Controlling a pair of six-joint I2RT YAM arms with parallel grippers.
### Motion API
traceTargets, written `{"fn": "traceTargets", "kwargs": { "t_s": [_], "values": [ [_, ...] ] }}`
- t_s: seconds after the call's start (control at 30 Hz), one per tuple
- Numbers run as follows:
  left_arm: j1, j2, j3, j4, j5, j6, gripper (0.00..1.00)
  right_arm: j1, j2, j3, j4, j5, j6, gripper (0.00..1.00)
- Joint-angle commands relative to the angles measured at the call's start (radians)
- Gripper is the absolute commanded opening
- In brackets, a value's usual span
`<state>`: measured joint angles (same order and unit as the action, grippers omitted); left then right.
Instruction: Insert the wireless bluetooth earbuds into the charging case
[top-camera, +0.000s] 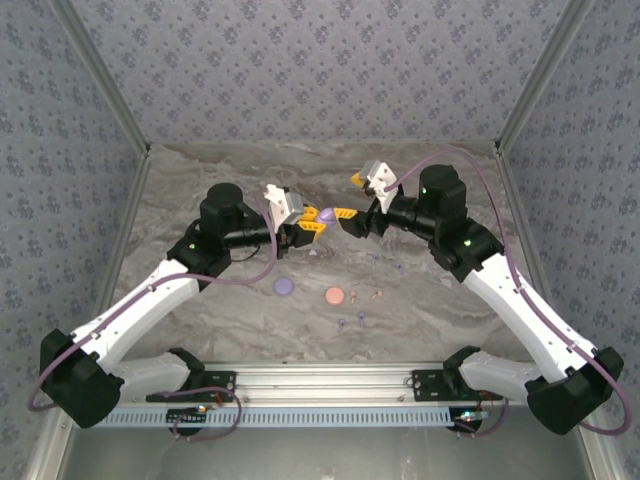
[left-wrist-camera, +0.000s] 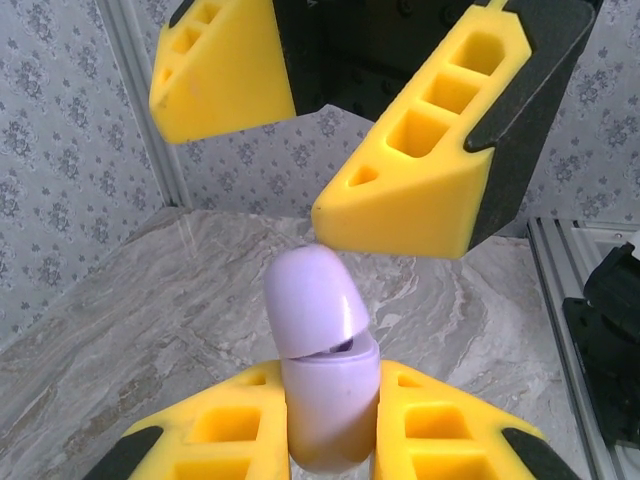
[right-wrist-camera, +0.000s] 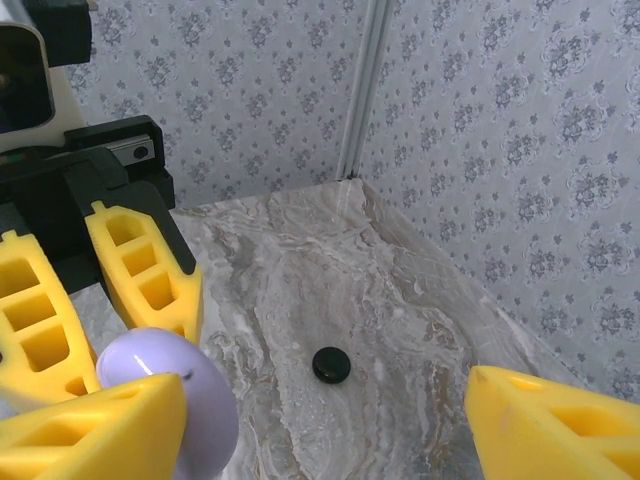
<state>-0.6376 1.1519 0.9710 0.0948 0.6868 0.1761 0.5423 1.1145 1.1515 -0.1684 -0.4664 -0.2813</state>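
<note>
Clamping lilac oval plastic charging case (left-wrist-camera: 320, 340) in left gripper (left-wrist-camera: 330, 430), long axis outward, lid end toward wide-open right gripper (right-wrist-camera: 320, 430).

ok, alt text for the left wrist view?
The left gripper clamps an upright lilac charging case, lid slightly ajar. The right gripper hangs open just above it, over a marbled table.

At centre frame, the left gripper (top-camera: 312, 224) is pinching a lilac case (top-camera: 325, 215); the right gripper (top-camera: 350, 197) is gaping wide, facing it.
</note>
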Motion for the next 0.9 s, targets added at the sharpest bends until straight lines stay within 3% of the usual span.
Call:
{"fn": "traceTargets", "kwargs": {
  "t_s": [0.0, 0.2, 0.3, 0.57, 0.87],
  "values": [
    [-0.009, -0.006, 0.020, 0.002, 0.013, 0.018, 0.00, -0.011, -0.014, 0.032, -0.045, 0.021, -0.009, 0.76],
    [-0.011, -0.004, 0.018, 0.005, 0.004, 0.010, 0.00, -0.014, -0.015, 0.024, -0.042, -0.071, -0.009, 0.78],
    [-0.011, -0.005, 0.018, 0.006, -0.004, 0.007, 0.00, -0.010, -0.015, 0.012, -0.036, -0.123, -0.013, 0.84],
    [-0.011, 0.000, 0.028, 0.019, -0.003, 0.004, 0.00, 0.015, 0.042, 0.033, -0.076, -0.072, -0.044, 0.87],
    [-0.010, 0.003, 0.043, -0.003, 0.003, 0.028, 0.00, 0.004, 0.048, 0.065, -0.060, -0.028, -0.034, 0.83]
  ]
}}
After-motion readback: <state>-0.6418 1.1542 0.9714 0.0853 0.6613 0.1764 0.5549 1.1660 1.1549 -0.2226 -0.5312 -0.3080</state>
